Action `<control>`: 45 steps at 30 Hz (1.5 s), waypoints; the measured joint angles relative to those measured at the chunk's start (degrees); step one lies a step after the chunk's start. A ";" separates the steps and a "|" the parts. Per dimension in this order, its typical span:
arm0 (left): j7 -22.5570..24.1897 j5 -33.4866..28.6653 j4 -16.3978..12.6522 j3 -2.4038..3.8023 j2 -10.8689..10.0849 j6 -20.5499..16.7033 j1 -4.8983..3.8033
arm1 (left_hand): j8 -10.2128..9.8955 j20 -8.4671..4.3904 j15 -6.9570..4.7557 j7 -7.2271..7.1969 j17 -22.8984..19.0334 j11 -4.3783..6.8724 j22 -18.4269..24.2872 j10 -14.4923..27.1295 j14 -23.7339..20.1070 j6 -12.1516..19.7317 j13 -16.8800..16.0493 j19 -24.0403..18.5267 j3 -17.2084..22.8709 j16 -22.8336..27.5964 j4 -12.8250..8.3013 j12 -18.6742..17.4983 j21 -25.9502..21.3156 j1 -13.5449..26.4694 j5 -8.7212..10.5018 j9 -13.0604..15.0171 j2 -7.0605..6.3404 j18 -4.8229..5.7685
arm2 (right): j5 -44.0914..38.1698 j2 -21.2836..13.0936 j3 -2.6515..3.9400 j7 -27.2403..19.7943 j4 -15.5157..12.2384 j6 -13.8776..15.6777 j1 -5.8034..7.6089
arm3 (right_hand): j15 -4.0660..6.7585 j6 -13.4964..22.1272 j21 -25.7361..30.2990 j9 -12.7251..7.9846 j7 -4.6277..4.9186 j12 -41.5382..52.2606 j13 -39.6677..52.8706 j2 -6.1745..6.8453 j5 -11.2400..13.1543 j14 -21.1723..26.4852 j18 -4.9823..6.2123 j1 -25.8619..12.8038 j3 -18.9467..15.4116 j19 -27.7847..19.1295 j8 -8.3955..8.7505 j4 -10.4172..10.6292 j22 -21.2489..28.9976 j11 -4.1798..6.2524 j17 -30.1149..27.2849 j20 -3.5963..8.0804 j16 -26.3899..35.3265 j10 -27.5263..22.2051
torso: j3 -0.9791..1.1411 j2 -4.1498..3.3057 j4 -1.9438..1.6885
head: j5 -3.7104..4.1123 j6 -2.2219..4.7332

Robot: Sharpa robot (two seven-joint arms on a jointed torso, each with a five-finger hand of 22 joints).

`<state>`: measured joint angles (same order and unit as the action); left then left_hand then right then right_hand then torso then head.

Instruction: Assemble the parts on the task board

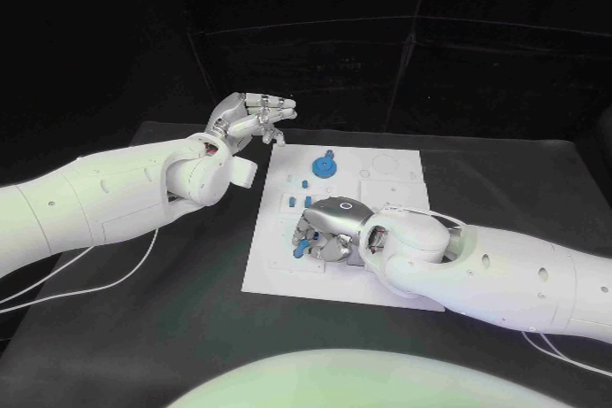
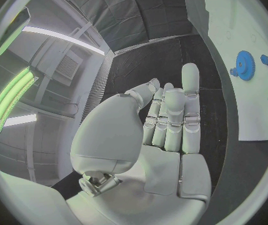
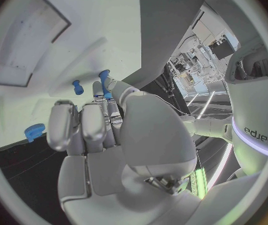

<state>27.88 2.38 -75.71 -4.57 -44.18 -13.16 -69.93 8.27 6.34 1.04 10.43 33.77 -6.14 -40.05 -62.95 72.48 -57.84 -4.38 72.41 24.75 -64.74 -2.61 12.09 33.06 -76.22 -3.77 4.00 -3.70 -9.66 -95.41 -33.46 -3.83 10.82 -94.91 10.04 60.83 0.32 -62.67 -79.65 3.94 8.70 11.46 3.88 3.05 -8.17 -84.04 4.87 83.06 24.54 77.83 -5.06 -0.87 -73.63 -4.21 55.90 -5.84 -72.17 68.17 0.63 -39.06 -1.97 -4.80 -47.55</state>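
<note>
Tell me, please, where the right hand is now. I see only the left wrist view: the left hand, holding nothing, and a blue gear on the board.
Observer: In the head view the right hand is low over the near half of the board.
Operator: Does it hold something?
Observer: It seems so. In the right wrist view a blue peg sits between its thumb and a fingertip.
Operator: Are other parts close to it?
Observer: Yes. Small blue pieces lie on the board just beyond that hand, between it and the gear.
</note>
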 measured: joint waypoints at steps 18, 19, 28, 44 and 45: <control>-0.07 0.00 0.01 -0.01 0.01 0.10 0.03 | 0.00 0.00 0.00 0.00 -0.09 0.00 0.04 0.00 0.00 0.00 0.00 0.00 -0.16 0.00 -0.16 0.00 0.00 0.00 0.00 0.00 0.00 0.00 | -1.74 1.74 -0.37 0.72 0.62 -1.49 0.00 | 0.00 3.81 0.55 -0.28 0.31 -2.28 -0.14 3.34 -0.85 0.00 0.01 -4.14 -1.63 -0.41 1.29 1.45 0.78 -0.88 -0.83 -0.41 0.00 -0.98 | -0.05 0.00 -0.04 | -0.07 -0.22; -0.08 0.00 0.01 -0.01 0.01 0.11 0.03 | 0.00 0.00 0.00 0.00 -0.09 0.00 0.04 0.00 0.00 0.00 0.00 0.00 -0.16 0.00 -0.16 0.00 0.00 0.00 0.00 0.00 0.00 0.00 | -1.74 1.74 -0.39 0.73 0.66 -1.41 0.00 | 0.00 4.53 0.60 -0.28 0.23 -2.49 -0.14 3.34 -0.85 0.00 0.01 -4.15 -1.63 -0.41 1.29 1.45 0.85 -0.68 -0.90 -0.41 0.00 -1.16 | -0.05 0.00 -0.04 | -0.07 -0.22; -0.33 0.00 0.06 -0.01 0.01 0.40 0.03 | 0.00 0.00 0.00 0.00 -0.23 0.00 0.04 0.00 0.00 0.00 0.00 0.00 -0.16 0.00 -0.16 0.00 0.01 0.00 0.00 0.00 0.00 0.00 | -1.75 1.55 -0.46 0.89 0.75 0.31 -0.02 | -0.65 8.72 2.14 -0.28 0.47 -3.49 -0.13 3.82 -0.59 0.21 0.01 -4.62 -2.61 -2.14 1.29 1.72 3.09 -1.08 -3.18 -0.81 1.16 -3.75 | -0.04 0.00 -0.04 | -0.07 -0.30; -0.74 0.00 0.15 -0.02 -0.14 0.80 0.05 | 0.00 0.00 0.00 0.21 -0.31 0.00 0.11 0.00 0.00 0.21 0.00 0.00 -0.16 0.00 -0.16 0.33 0.01 0.00 0.00 0.00 0.00 0.00 | 0.59 -5.55 -0.47 -0.37 -4.43 7.25 -0.01 | -1.94 15.29 11.62 0.07 -0.17 -0.20 0.56 4.91 -1.87 3.39 1.84 -4.93 -16.44 -10.15 1.25 3.10 14.61 -2.64 -14.88 -1.92 8.69 -15.78 | 0.02 0.05 0.02 | 0.19 -0.07; -0.76 0.00 0.16 -0.03 -0.19 0.82 0.06 | 0.00 0.00 0.00 0.21 -0.31 0.00 0.10 0.00 0.00 0.21 0.00 0.00 -0.16 0.00 -0.16 0.33 0.01 0.00 0.00 0.00 0.00 0.00 | 1.20 -6.72 -0.47 -0.59 -5.24 7.66 0.16 | -1.94 15.00 11.78 0.13 0.11 0.52 0.64 4.79 -1.87 3.39 1.84 -4.80 -17.28 -10.16 1.05 3.32 14.86 -2.64 -15.22 -1.92 8.81 -15.78 | 0.01 0.07 0.03 | 0.26 -0.03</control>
<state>27.13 2.38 -75.55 -4.59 -44.37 -12.35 -69.87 8.27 6.34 1.04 10.64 33.46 -6.14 -39.94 -62.95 72.48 -57.63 -4.38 72.41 24.59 -64.74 -2.77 12.41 33.07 -76.22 -3.77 4.00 -3.70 -9.66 -94.22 -40.18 -4.30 10.23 -100.15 17.71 60.99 -1.63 -47.67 -67.86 4.07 8.82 11.98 4.53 7.83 -10.03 -80.65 6.71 78.26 7.26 67.67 -4.01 2.45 -58.76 -6.85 40.68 -7.76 -63.36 52.39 0.64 -38.98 -1.93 -4.54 -47.59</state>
